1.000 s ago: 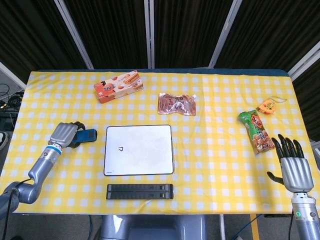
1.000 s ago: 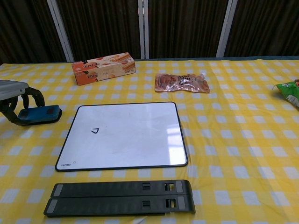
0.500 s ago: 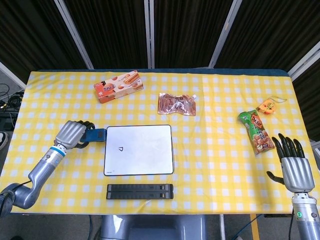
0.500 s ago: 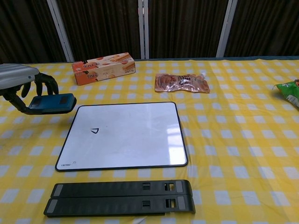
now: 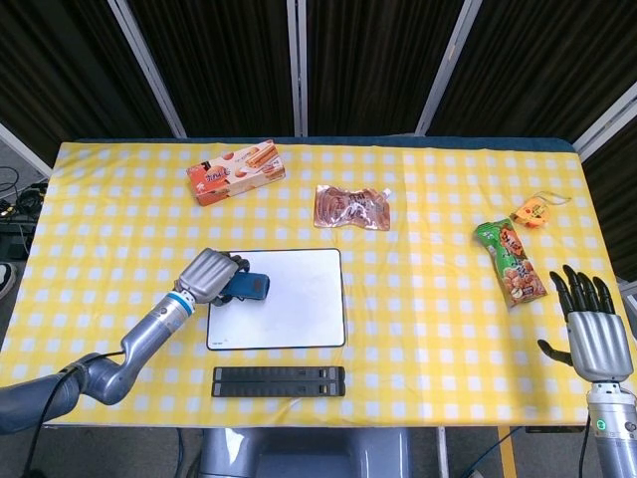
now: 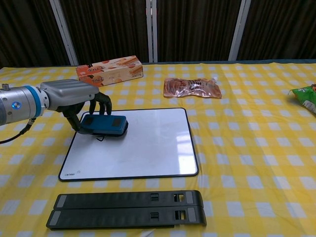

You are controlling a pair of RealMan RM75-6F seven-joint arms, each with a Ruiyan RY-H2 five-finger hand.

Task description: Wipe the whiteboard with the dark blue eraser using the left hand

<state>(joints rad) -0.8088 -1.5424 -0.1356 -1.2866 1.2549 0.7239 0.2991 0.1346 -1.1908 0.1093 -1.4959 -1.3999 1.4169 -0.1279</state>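
Observation:
The whiteboard (image 5: 294,309) (image 6: 148,143) lies flat at the table's front middle. My left hand (image 5: 207,277) (image 6: 79,101) grips the dark blue eraser (image 5: 246,288) (image 6: 104,124) and holds it over the board's left part, where it covers the small drawn mark. Whether the eraser touches the surface I cannot tell. My right hand (image 5: 587,329) is held above the table's right front edge with its fingers spread and nothing in it; the chest view does not show it.
A black two-bar holder (image 5: 279,381) (image 6: 128,209) lies in front of the board. At the back are a snack box (image 5: 236,170) (image 6: 109,71) and a brown pouch (image 5: 351,207) (image 6: 191,87). A green snack bag (image 5: 510,262) and an orange item (image 5: 532,211) lie at the right.
My left hand lifted the eraser from the table left of the board and carried it rightward onto the board's left part, over the mark. The right hand barely moved.

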